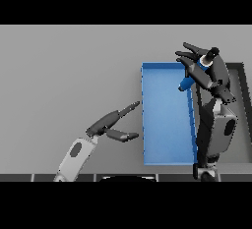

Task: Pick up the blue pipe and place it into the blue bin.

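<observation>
Gripping the short blue pipe (188, 81), the right hand (210, 73) hovers over the rectangular blue bin (165, 125); the left hand (110, 124) rests open beside it.

From where I stand, the count is short. There is one grey counter (69, 75). On it sits one blue bin (165, 125), a single shallow rectangular tray. I count one blue pipe (187, 82), a short piece showing at the bin's far right corner. There are two robot hands: the left robot hand (110, 125) beside the bin and the right robot hand (209, 71) over that corner. One dark grey tray (242, 105) lies at the counter's right edge.
</observation>
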### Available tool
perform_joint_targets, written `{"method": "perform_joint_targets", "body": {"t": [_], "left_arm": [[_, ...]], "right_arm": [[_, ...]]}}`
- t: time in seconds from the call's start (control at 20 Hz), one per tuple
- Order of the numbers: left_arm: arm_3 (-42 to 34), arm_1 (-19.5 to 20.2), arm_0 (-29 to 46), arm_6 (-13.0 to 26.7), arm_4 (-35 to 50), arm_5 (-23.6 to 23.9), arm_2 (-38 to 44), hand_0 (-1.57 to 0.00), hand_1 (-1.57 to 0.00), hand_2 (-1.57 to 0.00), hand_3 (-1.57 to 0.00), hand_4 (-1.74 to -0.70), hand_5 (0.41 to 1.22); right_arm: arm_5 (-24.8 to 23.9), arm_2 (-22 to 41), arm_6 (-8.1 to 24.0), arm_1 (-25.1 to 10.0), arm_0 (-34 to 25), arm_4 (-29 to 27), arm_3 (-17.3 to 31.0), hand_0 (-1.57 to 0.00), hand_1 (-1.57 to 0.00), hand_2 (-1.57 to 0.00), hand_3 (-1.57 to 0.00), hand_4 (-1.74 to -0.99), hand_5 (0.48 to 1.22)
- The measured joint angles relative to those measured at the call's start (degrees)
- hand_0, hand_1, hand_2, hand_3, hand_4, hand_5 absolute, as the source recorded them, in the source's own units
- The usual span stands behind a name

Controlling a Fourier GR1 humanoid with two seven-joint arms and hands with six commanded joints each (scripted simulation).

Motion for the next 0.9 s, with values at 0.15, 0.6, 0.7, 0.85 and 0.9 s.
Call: {"method": "perform_joint_targets", "body": {"t": [0.15, 0.6, 0.7, 0.85, 0.9], "left_arm": [[0.4, 0.3, 0.0, -1.3, -0.5, 0.1, 0.0, 0.0, 0.0, 0.0, 0.0, -0.94, 0.46], [1.5, 0.3, -1.0, -2.5, -2.2, 1.5, 0.3, 0.0, 0.0, 0.0, 0.0, -0.93, 0.47], [1.5, 0.6, -0.9, -3.8, -2.5, 1.6, 0.2, 0.0, 0.0, 0.0, 0.0, -0.92, 0.476], [1.2, 0.8, -0.7, -3.3, -2.5, 1.6, 0.2, 0.0, 0.0, 0.0, 0.0, -0.92, 0.481], [1.3, 0.5, -0.8, -3.6, -2.6, 1.9, 0.2, 0.0, 0.0, 0.0, 0.0, -0.92, 0.484]], "right_arm": [[-0.7, 0.3, 0.0, -0.3, 6.1, 2.2, 1.2, -1.57, -1.57, -1.57, -1.57, -1.5, 1.221], [-13.2, 9.7, 0.0, -4.4, 22.7, 3.7, 5.4, -1.57, -1.57, -1.57, -1.57, -1.498, 1.221], [-16.9, 12.9, 0.0, -6.8, 25.0, 0.0, 7.0, -1.57, -1.57, -1.57, -1.57, -1.497, 1.221], [-22.9, 19.5, -0.8, -13.2, 26.3, -6.8, 9.4, -1.57, -1.57, -1.57, -0.8, -1.616, 1.221], [-25.3, 21.6, -0.8, -15.0, 26.5, -9.2, 9.5, -1.57, -1.57, -1.57, -0.64, -1.641, 1.221]]}}
